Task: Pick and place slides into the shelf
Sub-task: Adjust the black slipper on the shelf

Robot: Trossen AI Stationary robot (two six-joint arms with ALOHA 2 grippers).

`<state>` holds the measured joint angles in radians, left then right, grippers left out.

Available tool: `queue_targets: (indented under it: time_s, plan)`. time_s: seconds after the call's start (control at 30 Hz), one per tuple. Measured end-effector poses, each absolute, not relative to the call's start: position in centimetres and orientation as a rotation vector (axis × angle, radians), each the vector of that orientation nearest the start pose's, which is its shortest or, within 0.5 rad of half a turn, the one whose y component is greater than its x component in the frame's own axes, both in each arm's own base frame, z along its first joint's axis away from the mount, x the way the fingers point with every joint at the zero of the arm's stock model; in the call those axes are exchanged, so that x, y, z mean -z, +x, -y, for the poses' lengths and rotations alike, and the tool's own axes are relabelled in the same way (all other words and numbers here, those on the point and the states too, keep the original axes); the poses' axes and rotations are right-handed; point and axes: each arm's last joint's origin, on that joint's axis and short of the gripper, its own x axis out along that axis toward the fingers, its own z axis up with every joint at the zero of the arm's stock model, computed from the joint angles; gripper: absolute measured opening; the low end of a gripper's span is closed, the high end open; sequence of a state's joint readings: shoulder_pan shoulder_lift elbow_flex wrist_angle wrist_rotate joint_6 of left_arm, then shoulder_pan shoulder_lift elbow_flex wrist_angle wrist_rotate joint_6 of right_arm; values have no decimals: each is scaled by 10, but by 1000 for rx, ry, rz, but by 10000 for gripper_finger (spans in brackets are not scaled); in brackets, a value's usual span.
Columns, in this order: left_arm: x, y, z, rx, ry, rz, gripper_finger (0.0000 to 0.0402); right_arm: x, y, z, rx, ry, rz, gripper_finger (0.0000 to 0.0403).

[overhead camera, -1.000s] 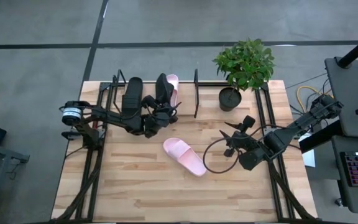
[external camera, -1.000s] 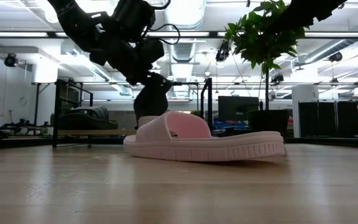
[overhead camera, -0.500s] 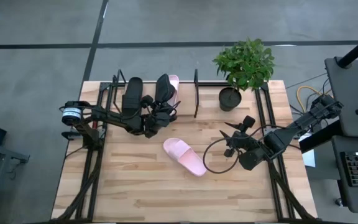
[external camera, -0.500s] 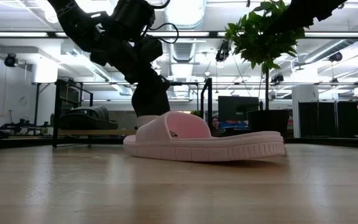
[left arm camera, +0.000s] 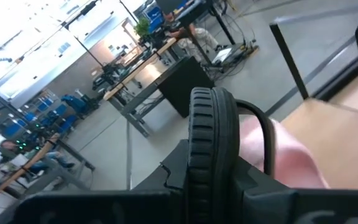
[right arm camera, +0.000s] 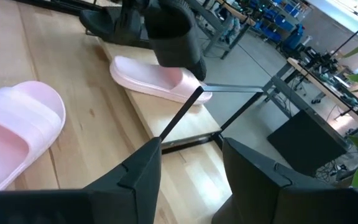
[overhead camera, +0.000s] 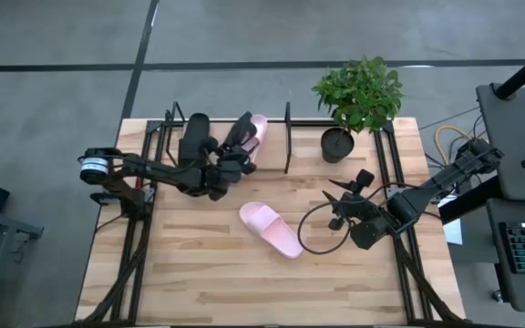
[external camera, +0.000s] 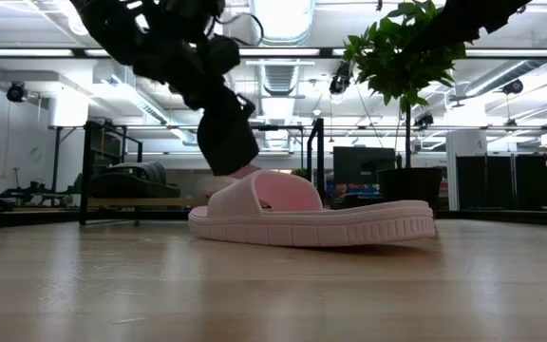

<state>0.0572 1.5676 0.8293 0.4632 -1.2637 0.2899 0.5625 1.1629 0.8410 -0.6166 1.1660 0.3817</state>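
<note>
One black slide (overhead camera: 194, 138) lies on the shelf (overhead camera: 287, 137) at the table's far left. A pink slide (overhead camera: 257, 126) lies on the shelf farther right, and shows as the pink slide (right arm camera: 157, 79) in the right wrist view. Between them a second black slide (overhead camera: 241, 137) stands on edge, tilted, with my left gripper (overhead camera: 224, 167) shut on it. The other pink slide (overhead camera: 270, 229) lies sole down on the table's middle. My right gripper (overhead camera: 335, 208) hovers open to the right of it, holding nothing. My left gripper pinches the second black slide between its two fingers at the slide's near end (overhead camera: 229, 157), coming level from the table's left. In the left wrist view the ribbed sole rim (left arm camera: 211, 143) stands edge-on between the fingers. The slide is tilted above the shelf board; whether its lower end touches, I cannot tell.
A potted plant (overhead camera: 357, 100) stands at the far right of the table, just right of the shelf. Black frame rails (overhead camera: 392, 182) run along both side edges. Bare wood lies near the front edge.
My left arm has drawn back a little toward the table's left edge. The second black slide, which stood straight in the shelf, has turned and tipped with the gripper and has risen a little. My right arm has kept still.
</note>
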Motion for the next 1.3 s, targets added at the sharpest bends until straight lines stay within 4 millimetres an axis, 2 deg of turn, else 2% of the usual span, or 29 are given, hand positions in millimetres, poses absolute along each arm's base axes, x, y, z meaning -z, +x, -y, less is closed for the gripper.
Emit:
queue_targets:
  time_s: [0.33,0.47,0.7,0.83,0.93,1.1,1.2,1.3]
  plan:
    - [-263,293,-33,-1260,343,-313,22,-261,195,-92,638,-357,-501,156]
    - [-270,281,-29,-1264,320,-281,22,-261,195,-92,636,-357,-503,155]
    - [-281,249,-23,-1261,108,-88,22,-261,195,-92,636,-357,-503,157]
    - [-273,227,-21,-1219,-45,48,22,-261,195,-92,636,-356,-503,155]
    - [-257,213,-19,-1159,-153,162,22,-261,195,-92,636,-353,-501,152]
    - [-236,186,-18,-940,-336,445,21,-263,197,-93,631,-335,-477,150]
    - [-225,172,-18,-891,-385,543,21,-267,201,-96,619,-336,-449,150]
    - [-216,167,-17,-885,-397,562,21,-273,208,-99,597,-367,-408,148]
